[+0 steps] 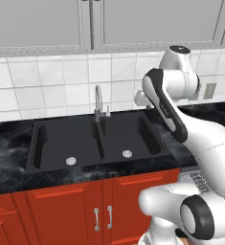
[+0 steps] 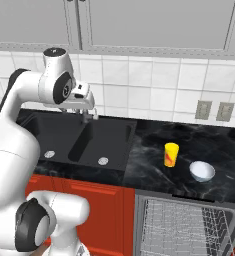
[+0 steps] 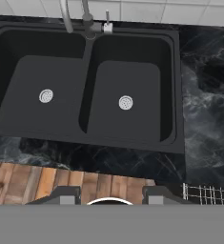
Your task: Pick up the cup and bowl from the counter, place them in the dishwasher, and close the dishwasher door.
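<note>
Above the black sink (image 3: pixel 85 86), the gripper (image 2: pixel 81 102) hangs with jaws apart and empty, while the cup (image 2: pixel 171 154) and bowl (image 2: pixel 202 171) wait on the counter (image 2: pixel 154 170) to its right, where a hasty reach could topple the cup.

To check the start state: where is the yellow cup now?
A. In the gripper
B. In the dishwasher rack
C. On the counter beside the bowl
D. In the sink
C: the cup stands upright on the counter, just left of the bowl.
</note>
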Motion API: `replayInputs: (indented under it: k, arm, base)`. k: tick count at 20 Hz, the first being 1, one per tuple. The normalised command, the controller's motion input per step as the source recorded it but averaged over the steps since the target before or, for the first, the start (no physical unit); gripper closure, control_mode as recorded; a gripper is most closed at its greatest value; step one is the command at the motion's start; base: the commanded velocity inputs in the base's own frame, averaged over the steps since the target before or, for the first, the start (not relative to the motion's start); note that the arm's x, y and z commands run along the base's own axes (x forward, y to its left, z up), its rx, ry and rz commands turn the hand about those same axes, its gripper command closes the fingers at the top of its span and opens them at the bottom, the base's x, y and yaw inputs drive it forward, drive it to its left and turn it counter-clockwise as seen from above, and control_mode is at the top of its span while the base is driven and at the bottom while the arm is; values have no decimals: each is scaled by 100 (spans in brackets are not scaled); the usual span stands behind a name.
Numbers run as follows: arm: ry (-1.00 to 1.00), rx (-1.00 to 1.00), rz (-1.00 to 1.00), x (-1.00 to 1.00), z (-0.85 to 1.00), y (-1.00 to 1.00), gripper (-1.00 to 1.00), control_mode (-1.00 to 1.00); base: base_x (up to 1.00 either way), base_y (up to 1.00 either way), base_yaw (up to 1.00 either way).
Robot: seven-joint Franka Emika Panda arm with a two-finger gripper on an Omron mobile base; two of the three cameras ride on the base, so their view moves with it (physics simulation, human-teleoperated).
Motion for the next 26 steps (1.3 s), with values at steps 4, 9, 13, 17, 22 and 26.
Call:
replayInputs:
  k: [4,9,13,17,22,26]
  arm:
    - [0,0,0,0,0,-12,-100,-100]
    - [0,0,0,0,-3,-32,-100,-100]
    - [0,0,0,0,-4,-33,-100,-100]
    - [0,-1,0,0,-6,-34,-100,-100]
    - [0,-2,0,0,-11,-37,-100,-100]
    - [0,-1,0,0,-9,-43,-100,-100]
  base:
    - [0,0,0]
    - [0,0,0]
    - [0,0,0]
    - [0,0,0]
    - [0,0,0]
    - [0,0,0]
